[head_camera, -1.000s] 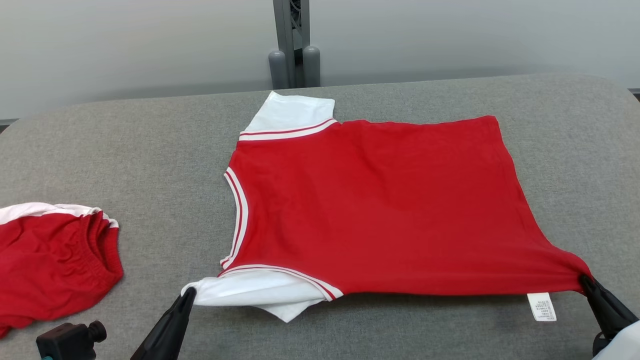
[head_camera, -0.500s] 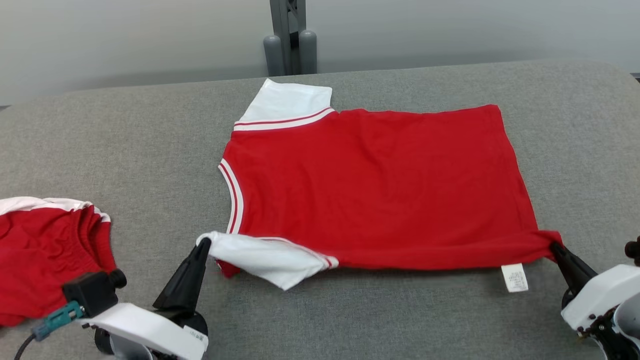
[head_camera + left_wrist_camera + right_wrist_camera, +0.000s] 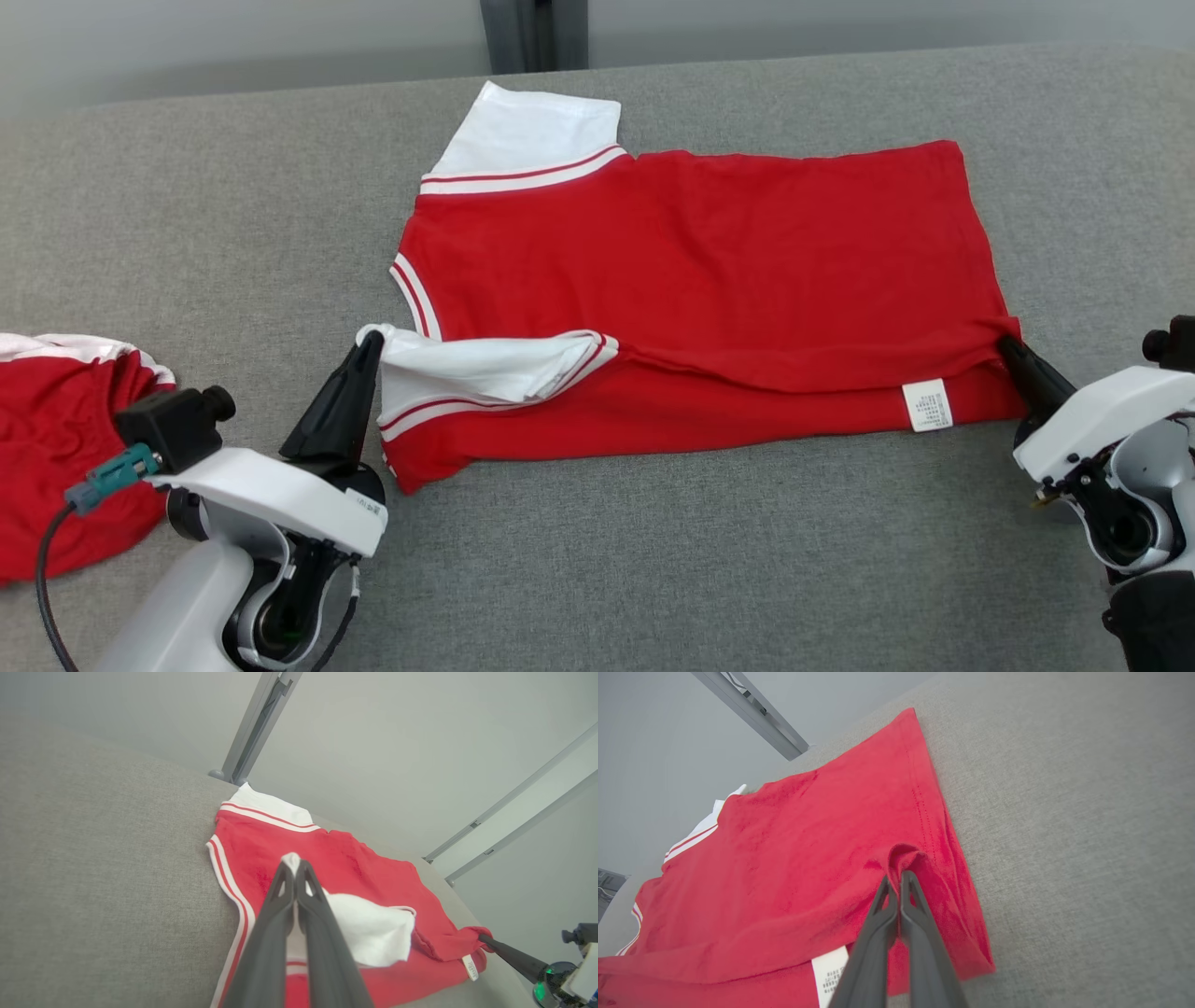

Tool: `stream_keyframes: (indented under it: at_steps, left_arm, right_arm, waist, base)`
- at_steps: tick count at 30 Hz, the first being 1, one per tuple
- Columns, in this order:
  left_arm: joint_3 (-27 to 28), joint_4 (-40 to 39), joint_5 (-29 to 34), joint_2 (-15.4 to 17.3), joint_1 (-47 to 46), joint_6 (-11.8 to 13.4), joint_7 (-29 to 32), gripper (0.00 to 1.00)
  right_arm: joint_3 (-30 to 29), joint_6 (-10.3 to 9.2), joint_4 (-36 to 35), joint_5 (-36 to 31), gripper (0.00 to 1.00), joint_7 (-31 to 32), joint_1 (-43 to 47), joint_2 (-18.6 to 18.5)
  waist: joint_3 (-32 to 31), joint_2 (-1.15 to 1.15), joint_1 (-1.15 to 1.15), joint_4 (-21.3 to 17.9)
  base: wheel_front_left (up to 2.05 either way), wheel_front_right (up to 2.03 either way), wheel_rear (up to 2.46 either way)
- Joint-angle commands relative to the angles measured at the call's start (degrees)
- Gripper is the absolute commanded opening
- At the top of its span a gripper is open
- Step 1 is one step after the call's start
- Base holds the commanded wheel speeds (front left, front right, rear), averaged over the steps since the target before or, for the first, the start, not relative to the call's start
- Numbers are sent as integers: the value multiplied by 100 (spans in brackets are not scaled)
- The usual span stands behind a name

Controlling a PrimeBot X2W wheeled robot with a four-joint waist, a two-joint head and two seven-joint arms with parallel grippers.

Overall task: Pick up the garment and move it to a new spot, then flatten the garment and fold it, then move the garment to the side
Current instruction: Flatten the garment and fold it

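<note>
A red knit garment (image 3: pixel 709 243) is spread on the desk (image 3: pixel 187 205), whose top is covered in coarse grey woven fabric. It is placed around the centre of the head view, reaching toward 12 o'clock. The cloth is soft, matte and lightly creased, and the outline is roughly rectangular. The 6 o'clock edge is folded over onto the body, so a long doubled band is formed there.

Both sleeves are white with red-and-white striped trim. The far sleeve (image 3: pixel 532 131) is laid flat at 11 o'clock. The near sleeve (image 3: pixel 476 366) is bunched and draped over the fold at 8 o'clock of the cloth. A curved neckline (image 3: pixel 411 289), edged in white stripes, is seen at 9 o'clock. A small white printed care label (image 3: pixel 927 405) is shown on the folded band at 4 o'clock.

The left gripper (image 3: pixel 371 338) is placed at 8 o'clock, with long, dark, tapered fingers. Its jaws are clenched on the tip of the near sleeve, and white cloth is pinched between the tips in the left wrist view. The right gripper (image 3: pixel 1004 343) is placed at 3 o'clock. Its jaws are clenched on the red hem corner, where a puckered fold is gathered.

A second garment (image 3: pixel 65 448), red with white trim, is crumpled at 9 o'clock, well apart. A grey metal post (image 3: pixel 532 33) is seen at 12 o'clock beyond the desk.
</note>
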Motion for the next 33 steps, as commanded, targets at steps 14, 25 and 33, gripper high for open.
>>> stream_keyframes:
  at_steps: [14, 25, 33]
  left_arm:
    - [92, 1103, 486, -213, -887, -357, -364, 100]
    - [139, 914, 514, -379, -38, -88, -352, 100]
    - [90, 232, 317, -258, 714, 414, -7, 100]
  right_arm:
    - [132, 0, 457, 634, 100, -681, -798, 188]
    - [754, 0, 128, 436, 100, -1820, 129, -531]
    - [655, -1, -84, 319, 100, -2099, 793, -770]
  waist:
    - [359, 0, 0, -21]
    - [126, 0, 0, -10]
    - [-71, 0, 0, -33]
  base:
    - [0, 0, 0]
    - [0, 0, 0]
    - [0, 0, 0]
